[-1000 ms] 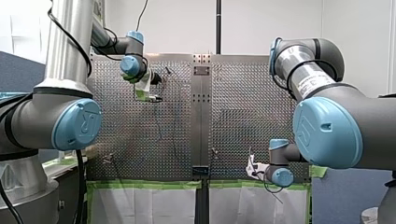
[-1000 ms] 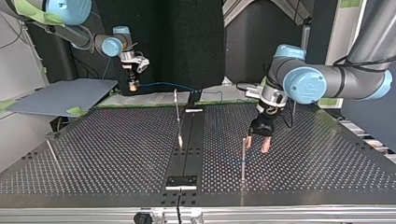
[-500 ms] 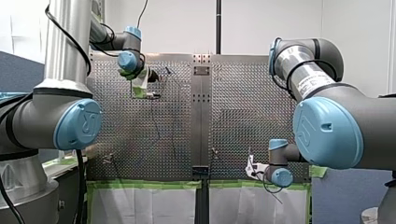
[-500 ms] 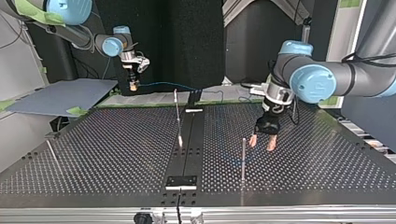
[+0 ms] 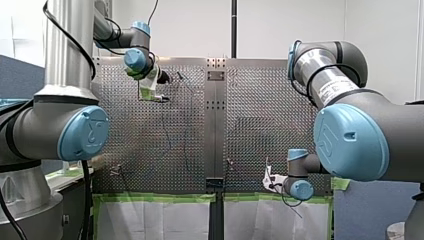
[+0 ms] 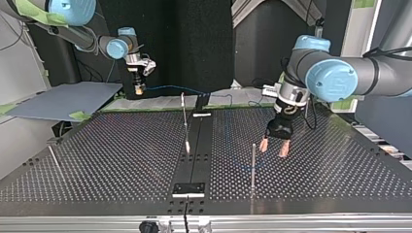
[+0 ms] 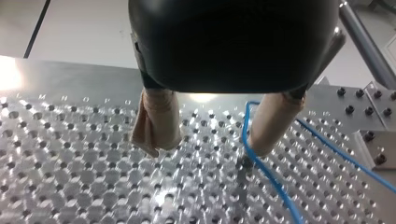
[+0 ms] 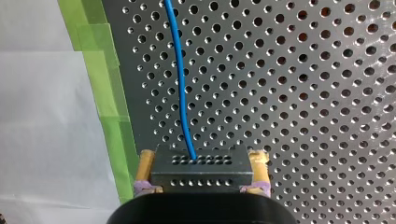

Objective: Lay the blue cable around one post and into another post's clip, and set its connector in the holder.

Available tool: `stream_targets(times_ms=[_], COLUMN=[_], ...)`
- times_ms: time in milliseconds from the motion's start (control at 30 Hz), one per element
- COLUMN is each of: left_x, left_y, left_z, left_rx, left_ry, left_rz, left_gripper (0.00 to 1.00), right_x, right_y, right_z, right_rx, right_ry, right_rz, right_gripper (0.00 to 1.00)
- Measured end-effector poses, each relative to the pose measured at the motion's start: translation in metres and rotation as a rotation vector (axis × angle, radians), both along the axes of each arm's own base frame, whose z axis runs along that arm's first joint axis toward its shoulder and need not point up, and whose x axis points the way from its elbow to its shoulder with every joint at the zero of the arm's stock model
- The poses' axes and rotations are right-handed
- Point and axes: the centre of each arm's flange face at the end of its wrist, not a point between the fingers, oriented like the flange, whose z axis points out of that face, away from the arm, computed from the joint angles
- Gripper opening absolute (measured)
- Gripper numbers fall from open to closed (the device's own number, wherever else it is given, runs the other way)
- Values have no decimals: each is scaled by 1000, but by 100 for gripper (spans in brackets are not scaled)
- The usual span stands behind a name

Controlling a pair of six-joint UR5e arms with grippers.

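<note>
My right gripper [image 8: 201, 156] is shut on the black connector [image 8: 201, 171], gripped between its yellow pads. The blue cable [image 8: 180, 79] leaves the connector and runs over the perforated plate. In the top view my right gripper [image 6: 139, 88] hangs at the back left, and the cable [image 6: 167, 88] stretches from it toward the middle. My left gripper [image 6: 273, 148] stands open just above the table, close to a thin upright post [image 6: 253, 162]. In the left wrist view nothing lies between the beige fingers [image 7: 156, 123] of my left gripper [image 7: 205, 148]. The cable [image 7: 275, 183] bends beside one finger.
A leaning post [image 6: 184, 121] stands on the table's centre strip, and a small black block [image 6: 189, 189] sits on it near the top view's bottom edge. Another short post [image 6: 53, 158] is at the top view's left. Green tape [image 8: 109, 93] edges the plate.
My left arm has shifted toward the top view's right, and further up the plate in the front view, its gripper still open. My right arm has stayed put with the connector.
</note>
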Motion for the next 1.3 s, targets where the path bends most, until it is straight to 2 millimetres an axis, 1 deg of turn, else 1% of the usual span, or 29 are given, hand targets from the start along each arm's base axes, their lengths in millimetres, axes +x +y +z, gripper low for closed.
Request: stream_targets(times_ms=[267,533,700,933,1033,1300], left_x=[-7,-19,-34,-52,-56,-56], left_y=[-6,-5,-3,7,12,20], left_z=[4,15,24,30,35,63], left_rx=[29,86,131,127,148,227], left_ry=[-4,-4,2,-37,-65,-84], left_rz=[-26,-21,-17,20,45,115], left_gripper=[100,100,100,100,100,100], right_x=[0,0,0,1,2,4], right_y=[-1,-1,0,0,1,1], right_z=[0,0,0,0,0,0], right_rx=[5,8,9,11,11,9], right_ry=[2,5,5,4,4,1], right_rz=[-3,-4,-4,-2,-1,2], right_gripper=[0,0,0,0,0,0])
